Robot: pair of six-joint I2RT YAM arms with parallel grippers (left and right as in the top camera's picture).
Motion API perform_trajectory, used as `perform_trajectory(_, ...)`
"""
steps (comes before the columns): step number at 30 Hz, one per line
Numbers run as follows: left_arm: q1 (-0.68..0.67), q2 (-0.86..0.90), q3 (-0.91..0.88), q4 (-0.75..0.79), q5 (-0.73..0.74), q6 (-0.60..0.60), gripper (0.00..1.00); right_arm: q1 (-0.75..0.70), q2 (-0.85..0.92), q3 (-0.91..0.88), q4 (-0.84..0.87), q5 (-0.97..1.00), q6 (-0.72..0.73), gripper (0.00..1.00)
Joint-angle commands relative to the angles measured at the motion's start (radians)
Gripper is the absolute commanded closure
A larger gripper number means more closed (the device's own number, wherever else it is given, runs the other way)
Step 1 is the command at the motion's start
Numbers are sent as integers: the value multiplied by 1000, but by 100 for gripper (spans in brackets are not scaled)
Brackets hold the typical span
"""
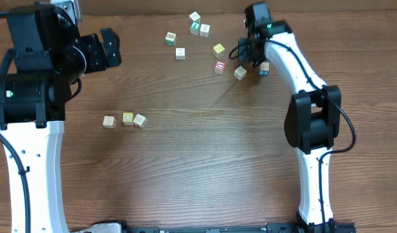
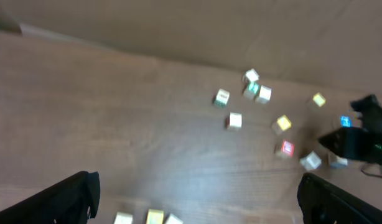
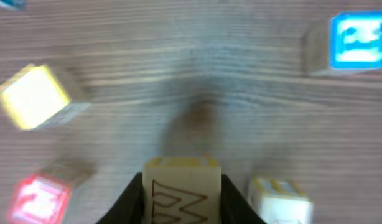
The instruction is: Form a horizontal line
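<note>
Row of three cubes point(image 1: 128, 119) lies left of centre on the table point(image 1: 205, 168), running left to right, nearer the left gripper point(image 2: 203, 202), whose jaws stand wide and empty, while the right gripper point(image 1: 246, 52), well apart toward the far right, pinches the fourth cube point(image 3: 181, 186).

The wide middle of the table point(image 1: 205, 155) is bare wood, and beside the row of three cubes point(image 1: 127, 119), toward the right arm, nothing blocks the way. At the far side it is tight. The right gripper point(image 3: 181, 200), closed on a brown-lettered cube point(image 3: 181, 186), has a yellow cube point(image 3: 32, 96), a red-marked cube point(image 3: 38, 199) and a blue-marked cube point(image 3: 359, 40) around it. A pale cube point(image 3: 281, 199) stands just beside one finger.
</note>
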Motion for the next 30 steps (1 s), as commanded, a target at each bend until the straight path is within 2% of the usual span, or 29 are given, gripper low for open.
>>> perform_trajectory(1,-1,0,24,13,-46,57,0,29,-152,106,-78,-76,4,95)
perform_trajectory(4,1,0,37,6,-119,57,0,61,-194,107,-132,-149,13,95)
perform_trajectory(9,26,0,80,-29,-228,56,1,167,-202,96,-256,-249,153,96)
perform_trajectory(14,99,0,95,-59,-230,32,0,303,-201,40,-284,-249,167,96)
perform_trajectory(18,164,0,95,-88,-202,27,0,405,-201,-63,-254,-192,281,96)
perform_trajectory(23,184,0,95,-93,-132,62,1,491,-201,-224,-143,-157,388,96)
perform_trajectory(30,184,0,95,-157,-133,61,0,578,-201,-449,224,-126,397,95)
